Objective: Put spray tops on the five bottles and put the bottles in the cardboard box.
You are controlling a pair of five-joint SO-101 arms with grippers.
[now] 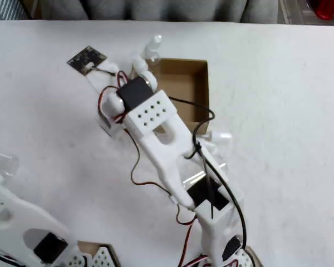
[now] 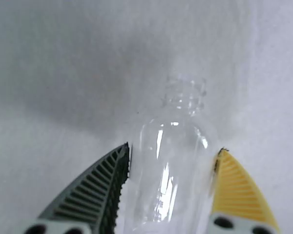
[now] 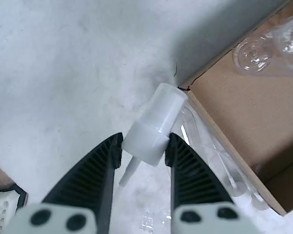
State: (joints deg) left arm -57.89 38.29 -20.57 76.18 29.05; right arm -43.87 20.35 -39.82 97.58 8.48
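My right gripper (image 3: 144,141) is shut on a white spray top (image 3: 154,122), its nozzle tube hanging below the black fingers. It holds the top just off a corner of the open cardboard box (image 3: 234,107). In the high view this gripper (image 1: 147,55) and the spray top (image 1: 154,41) are at the box's (image 1: 199,78) near left corner. Clear bottles (image 3: 254,51) lie inside the box. My left gripper (image 2: 173,153) is shut on a clear bottle (image 2: 178,122) with a bare threaded neck, held between grey and yellow fingers. In the high view that bottle (image 1: 4,162) is at the table's left edge.
A clear bottle with a white spray top (image 1: 220,135) lies on the white table just in front of the box, partly under the right arm. Black and red cables trail along that arm. A small dark circuit board (image 1: 87,59) sits left of the box.
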